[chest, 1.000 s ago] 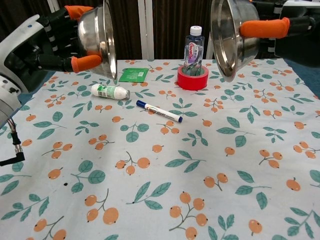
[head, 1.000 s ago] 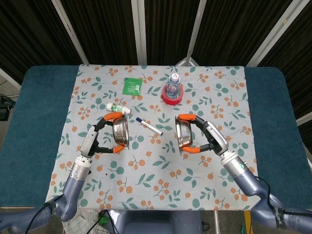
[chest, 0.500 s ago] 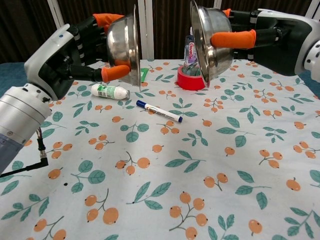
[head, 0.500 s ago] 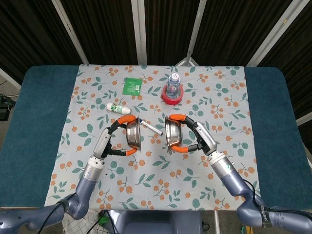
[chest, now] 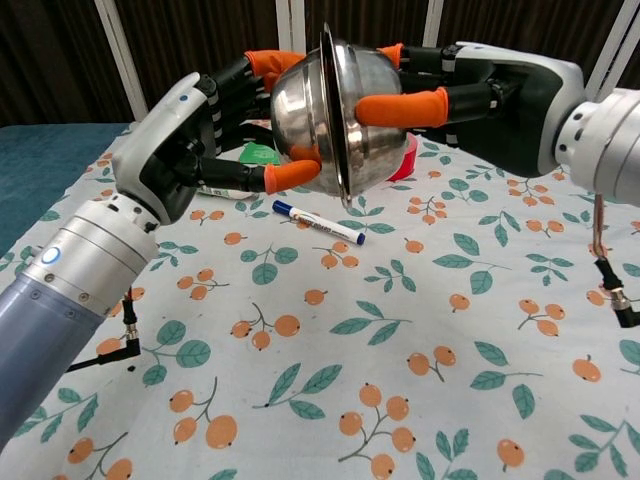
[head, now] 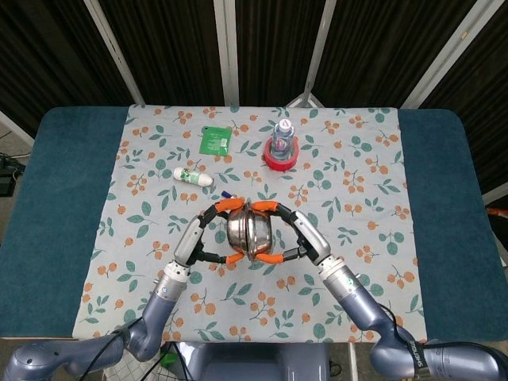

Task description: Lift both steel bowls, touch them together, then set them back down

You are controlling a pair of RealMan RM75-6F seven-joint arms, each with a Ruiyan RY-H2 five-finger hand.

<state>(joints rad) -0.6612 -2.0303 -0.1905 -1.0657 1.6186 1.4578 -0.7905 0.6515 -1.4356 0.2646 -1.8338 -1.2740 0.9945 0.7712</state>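
Two bowls meet rim to rim above table: left hand point(chest: 215, 120) grips left bowl point(chest: 300, 105), right hand point(chest: 470, 85) grips right bowl point(chest: 365, 125)

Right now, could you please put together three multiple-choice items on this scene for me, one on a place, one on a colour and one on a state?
1. Where does the clear plastic water bottle stand?
A. Inside the red tape roll
B. On the green packet
C. Beside the blue-capped white marker

2. What colour are the tips on the fingers gripping the bowls?
A. Blue
B. Orange
C. Green

3. How are the two shiny steel bowls, the left steel bowl and the right steel bowl, placed?
A. Both flat on the tablecloth
B. Held up, far apart
C. Held up, rims meeting

Answers:
1 A: the head view shows the bottle rising from the roll's centre.
2 B: the left hand and right hand wear orange tips.
3 C: the chest view shows both bowls above the floral tablecloth, pressed rim to rim.
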